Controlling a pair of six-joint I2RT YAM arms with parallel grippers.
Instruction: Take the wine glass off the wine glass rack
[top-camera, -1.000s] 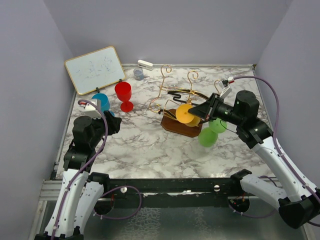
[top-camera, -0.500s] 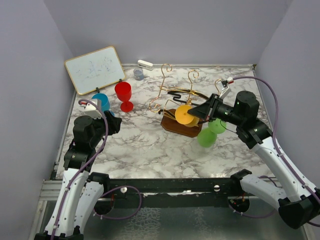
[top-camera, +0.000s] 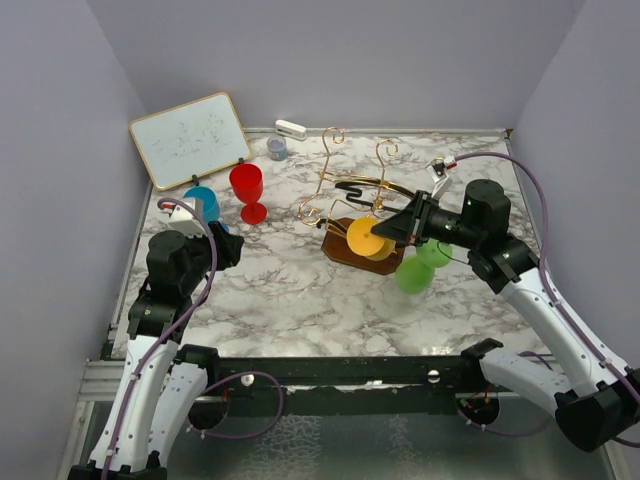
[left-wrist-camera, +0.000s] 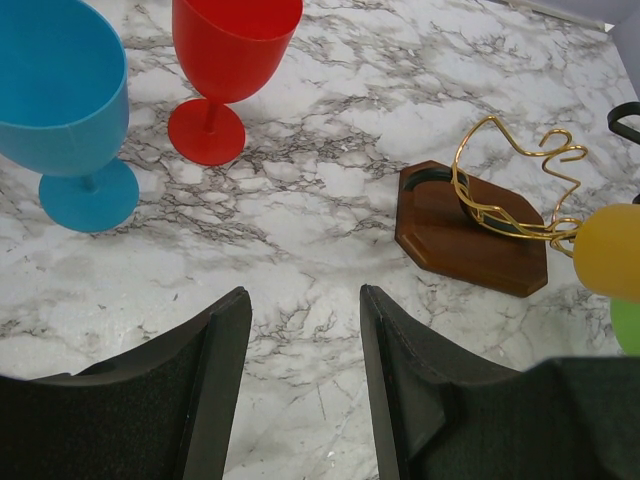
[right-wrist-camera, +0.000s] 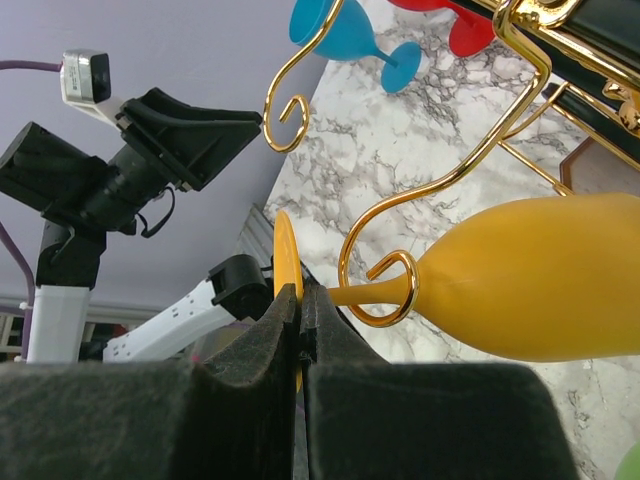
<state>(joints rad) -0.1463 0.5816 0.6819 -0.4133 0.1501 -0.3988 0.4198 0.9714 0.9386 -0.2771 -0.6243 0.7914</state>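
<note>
The right pincer (right-wrist-camera: 300, 295), closed on the foot of the yellow wine glass (right-wrist-camera: 530, 275), has pulled it slightly along the hook; the stem still hangs on the rack (left-wrist-camera: 470, 240). The left pincer (left-wrist-camera: 303, 300) stays wide.

My left arm (top-camera: 140, 390) and right arm (top-camera: 560, 320): white links, black joints. Purple cables (top-camera: 530, 170) trail behind the matte-black left claw (left-wrist-camera: 303, 298) and right claw (right-wrist-camera: 300, 300).

Right pincer (right-wrist-camera: 301, 300) clamped tight, arm extended; left pincer (left-wrist-camera: 303, 296) spread apart.
</note>
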